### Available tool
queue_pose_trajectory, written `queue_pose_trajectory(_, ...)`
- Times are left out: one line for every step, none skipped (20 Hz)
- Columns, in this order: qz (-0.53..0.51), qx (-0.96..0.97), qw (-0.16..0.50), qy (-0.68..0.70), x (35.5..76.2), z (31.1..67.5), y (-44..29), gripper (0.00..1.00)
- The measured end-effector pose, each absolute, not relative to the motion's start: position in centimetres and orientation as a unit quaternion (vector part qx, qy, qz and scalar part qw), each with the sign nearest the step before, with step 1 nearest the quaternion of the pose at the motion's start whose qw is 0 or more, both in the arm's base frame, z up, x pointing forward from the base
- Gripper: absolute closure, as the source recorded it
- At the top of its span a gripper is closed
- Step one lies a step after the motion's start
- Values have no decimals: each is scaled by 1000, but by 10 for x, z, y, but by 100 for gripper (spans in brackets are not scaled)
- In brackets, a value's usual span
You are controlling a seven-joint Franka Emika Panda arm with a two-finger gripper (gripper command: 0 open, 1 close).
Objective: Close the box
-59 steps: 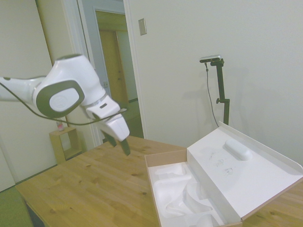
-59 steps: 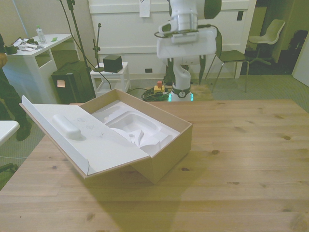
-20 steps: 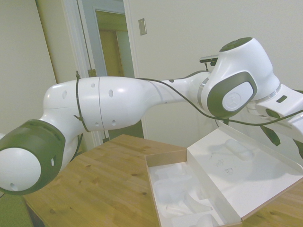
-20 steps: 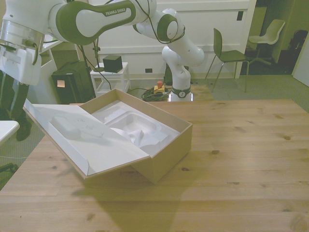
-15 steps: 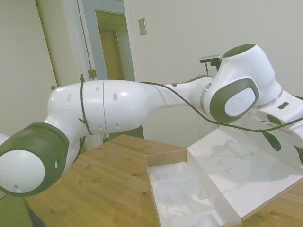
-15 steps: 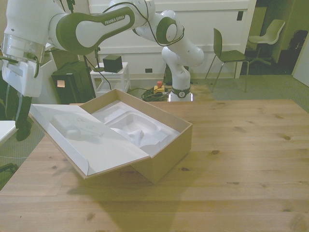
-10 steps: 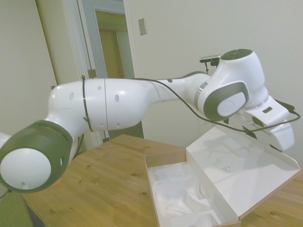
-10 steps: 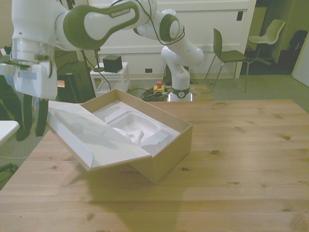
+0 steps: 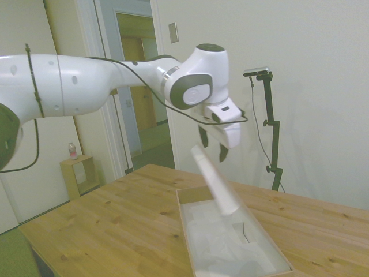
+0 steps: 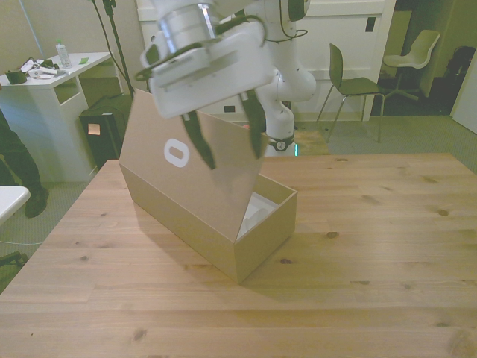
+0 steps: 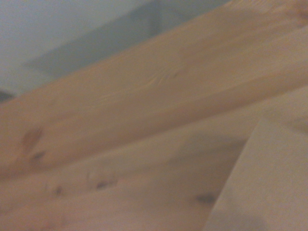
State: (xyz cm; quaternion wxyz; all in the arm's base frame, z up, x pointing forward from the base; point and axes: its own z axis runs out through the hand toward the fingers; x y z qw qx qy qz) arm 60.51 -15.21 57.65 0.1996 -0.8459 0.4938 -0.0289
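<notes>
The table is bare pine boards on its near side in the front view. Beyond that bare stretch stands the box, toward the front view's left, set at an angle to the table edge, brown outside. Its lid is raised past upright and leans over the opening, brown outer face with a white oval mark toward the camera. In the side view the lid shows edge-on, tilted over the white insert, which is blurred there. The box is not yet closed; a wide gap remains at the free edge.

The gripper sits at the lid's upper edge, fingers spread apart and holding nothing. One dark finger lies in front of the lid's outer face; whether it touches the card cannot be told. The wrist view is out of focus and shows only wood grain, a pale corner and the grey floor beyond the table edge.

Judgement: the lid is thin card, light and somewhat flexible, hinged along one long side, and likely to fall under its own weight from this angle. No grasp is needed; a push on the outer face near the free edge, about mid-length, should seat it evenly. Pressure at a corner could twist the panel or shift the light box on the table
</notes>
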Motion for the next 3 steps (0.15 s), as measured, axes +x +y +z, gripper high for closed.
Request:
queue_pose_trajectory(-19,-859,194,473,595,576,-136,0)
queue_pose_trajectory(-12,-871,186,454,584,575,-120,0)
queue_pose_trajectory(-8,-883,175,435,573,573,-105,0)
